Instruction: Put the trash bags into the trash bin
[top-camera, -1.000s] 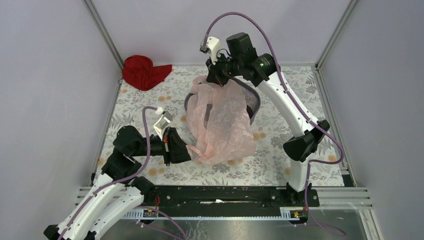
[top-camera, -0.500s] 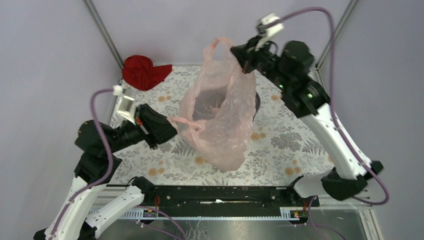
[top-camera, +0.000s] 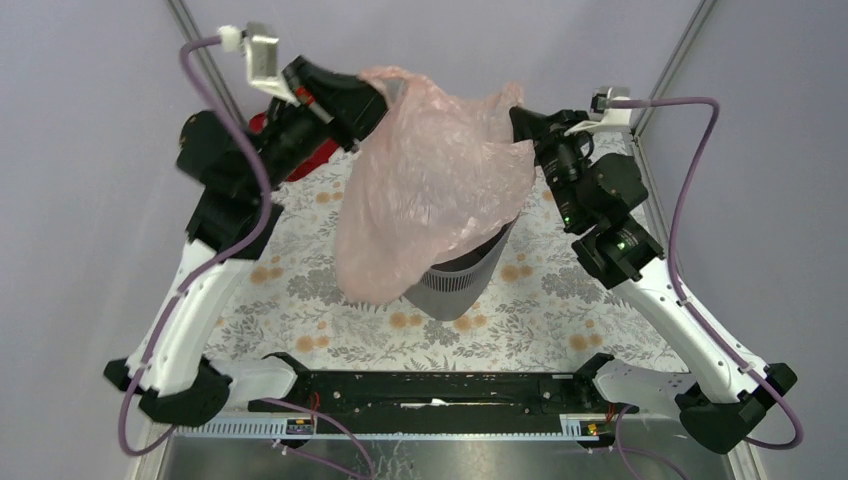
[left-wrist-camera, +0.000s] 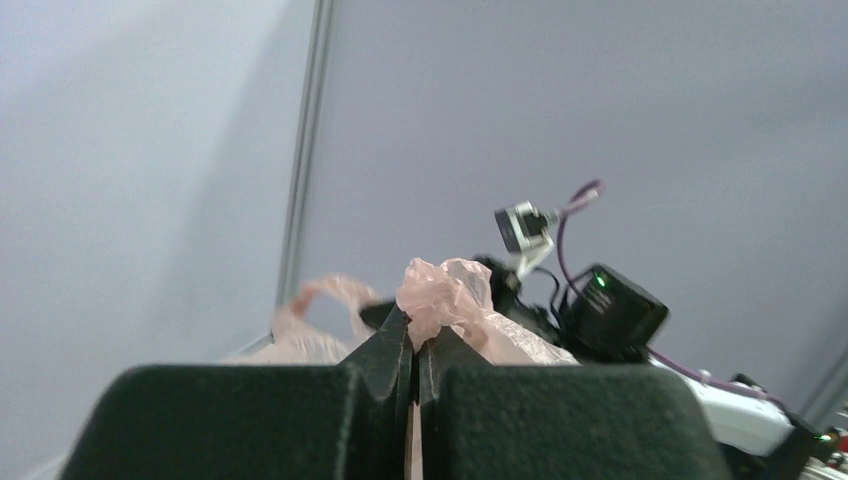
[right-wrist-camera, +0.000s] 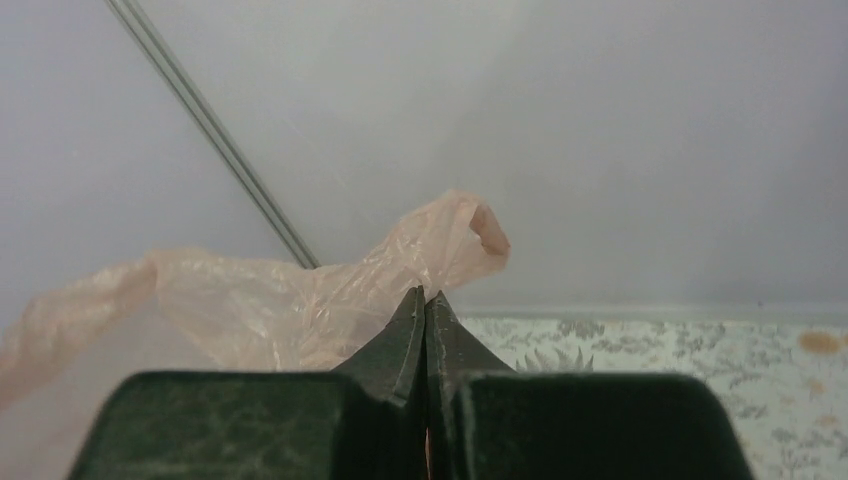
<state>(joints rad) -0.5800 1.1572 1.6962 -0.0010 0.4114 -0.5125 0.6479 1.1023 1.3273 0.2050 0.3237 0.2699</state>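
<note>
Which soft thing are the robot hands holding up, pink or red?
The pink trash bag: the left gripper and right gripper both pinch it up high. The red cloth lies behind the left arm, unheld.

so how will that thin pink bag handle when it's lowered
Probably very floppy: the thin translucent pale pink plastic bag sags in wrinkles between the left end effector and right end effector. Likely light, since two small pinches carry it. Its hanging bottom may drape outside the round dark grey mesh bin.
</note>
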